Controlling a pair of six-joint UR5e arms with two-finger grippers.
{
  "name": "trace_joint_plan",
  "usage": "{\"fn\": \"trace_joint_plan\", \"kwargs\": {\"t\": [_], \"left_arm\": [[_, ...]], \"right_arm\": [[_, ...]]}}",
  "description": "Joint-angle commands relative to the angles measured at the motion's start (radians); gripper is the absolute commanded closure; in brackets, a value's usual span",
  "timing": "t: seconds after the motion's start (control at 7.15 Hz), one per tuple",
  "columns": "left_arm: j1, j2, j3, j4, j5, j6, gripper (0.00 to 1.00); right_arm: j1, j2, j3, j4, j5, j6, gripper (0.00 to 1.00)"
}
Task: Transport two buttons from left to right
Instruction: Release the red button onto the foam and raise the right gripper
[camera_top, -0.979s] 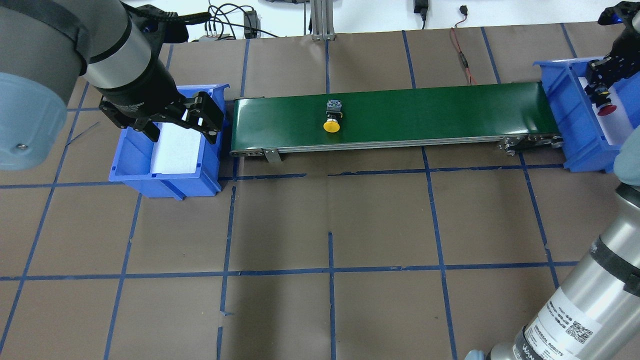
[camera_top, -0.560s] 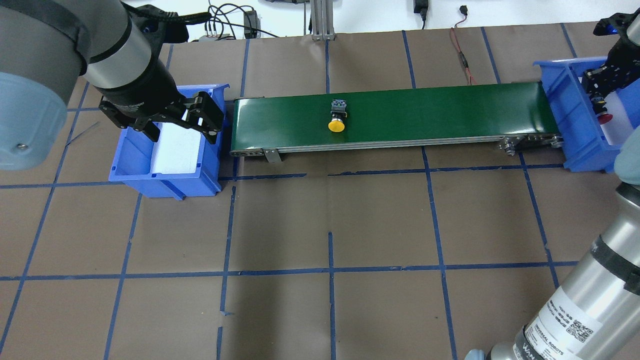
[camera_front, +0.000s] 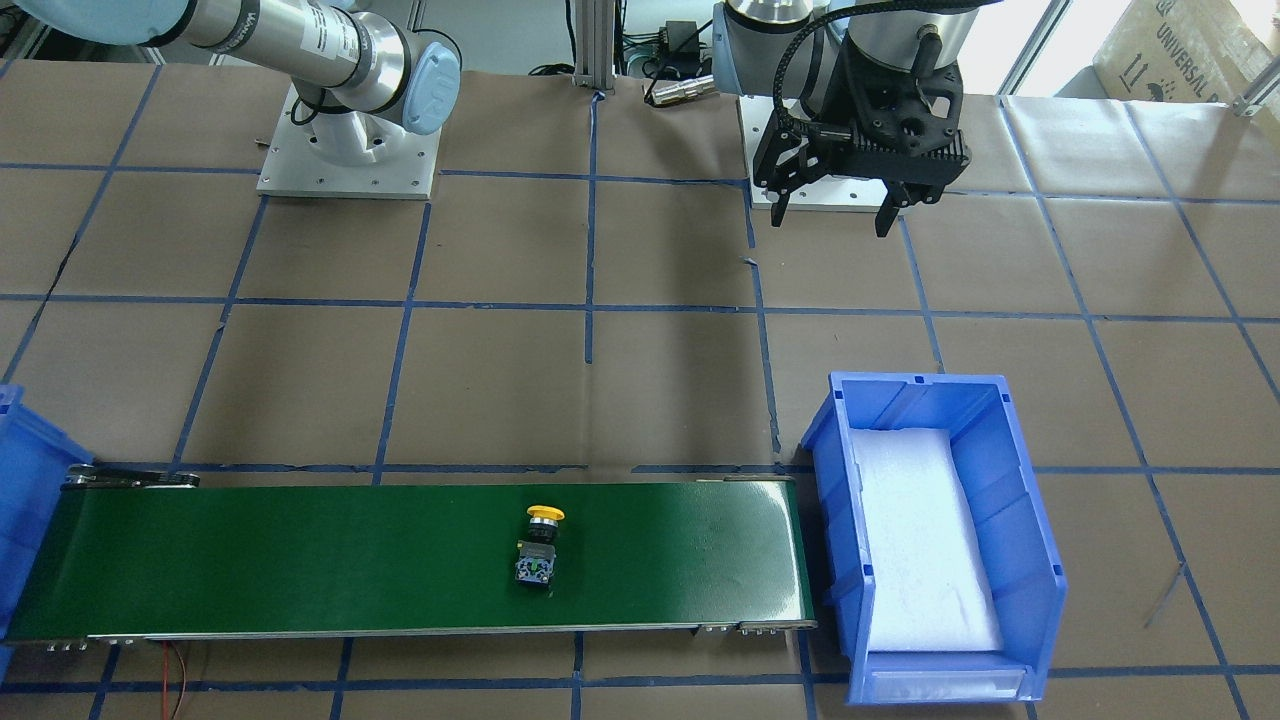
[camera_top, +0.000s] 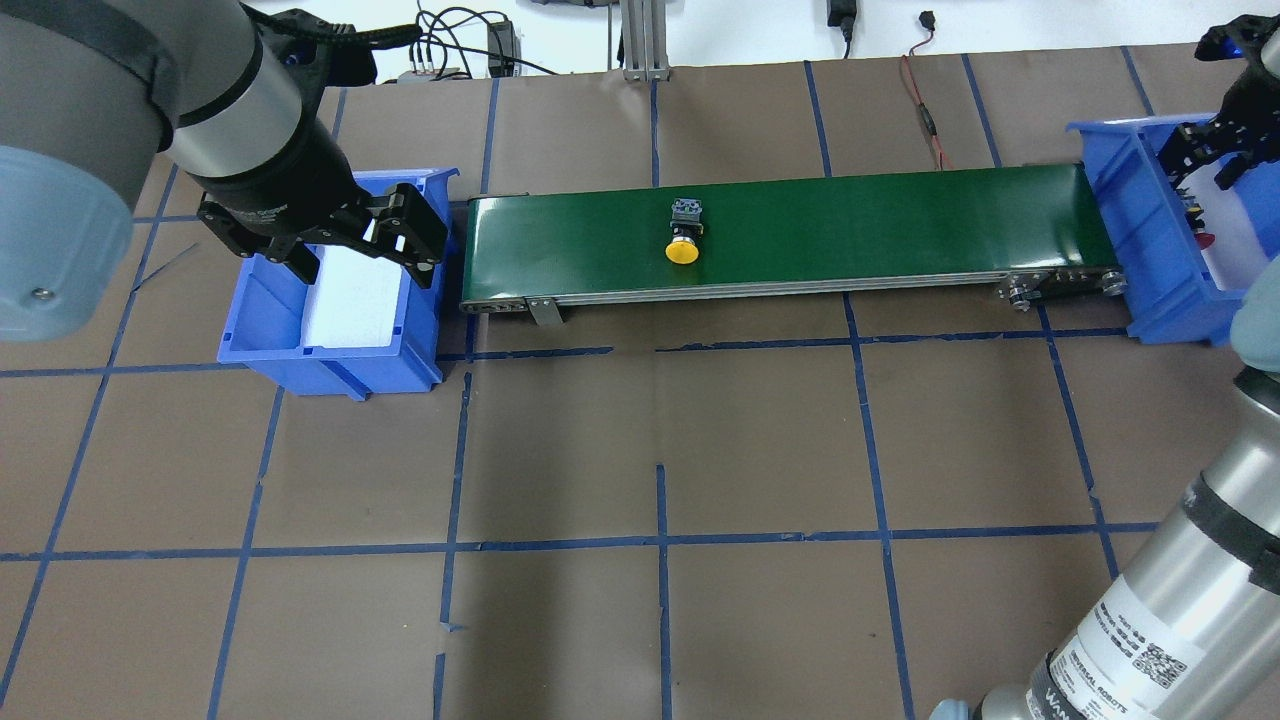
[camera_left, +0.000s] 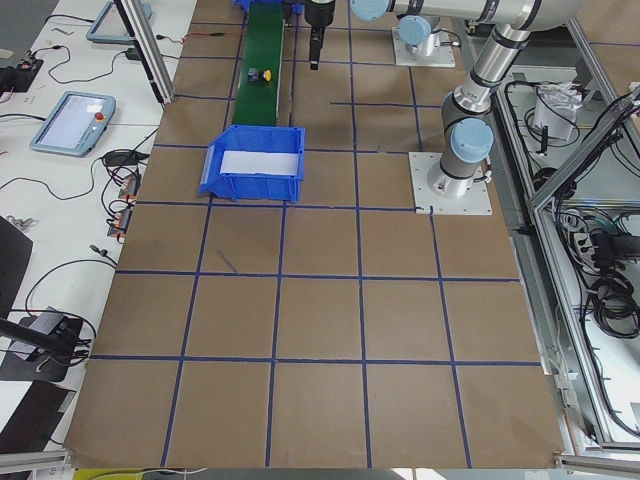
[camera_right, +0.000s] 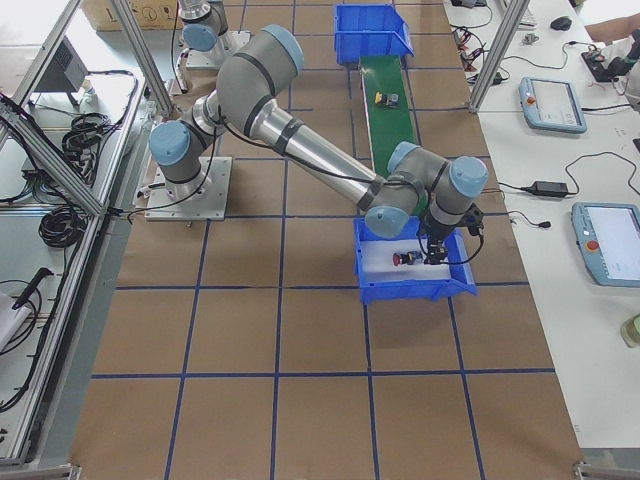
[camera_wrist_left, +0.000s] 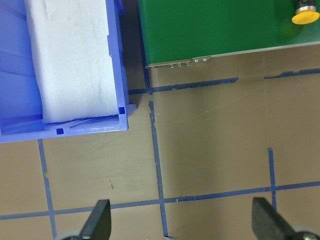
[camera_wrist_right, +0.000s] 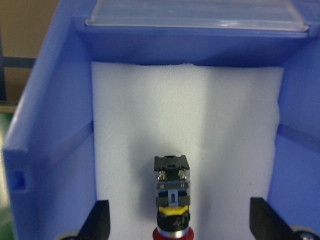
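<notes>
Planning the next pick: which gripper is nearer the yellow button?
Left. The left gripper hangs beside the left bin at one end of the belt, and the yellow button lies toward that end; the right gripper is over the right bin past the opposite end.

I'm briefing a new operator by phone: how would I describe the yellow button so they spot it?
Find the long green conveyor belt between two blue bins. The yellow button lies on its side left of the belt's middle, alone there. Its yellow cap sets it apart from the red button, which lies on white foam in the right bin.
</notes>
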Motion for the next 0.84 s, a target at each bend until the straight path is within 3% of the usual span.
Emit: {"fn": "trace_joint_plan", "kwargs": {"t": [0.0,0.42,0.7], "left_arm": [[0.001,0.001,0.001,0.000,0.000,0.001,0.00],[0.000,-0.007,0.004,0.002,-0.001,-0.001,0.00],[0.000,-0.004,0.001,0.003,-0.001,-0.001,0.00]], "right_arm": [[0.076,-0.093,-0.032,0.094,-0.001,0.004,0.00],[0.262,-0.115,0.041,0.139,0.014,0.063,0.00],[0.410,-0.116,0.092,0.090,0.017,0.298,0.00]]}}
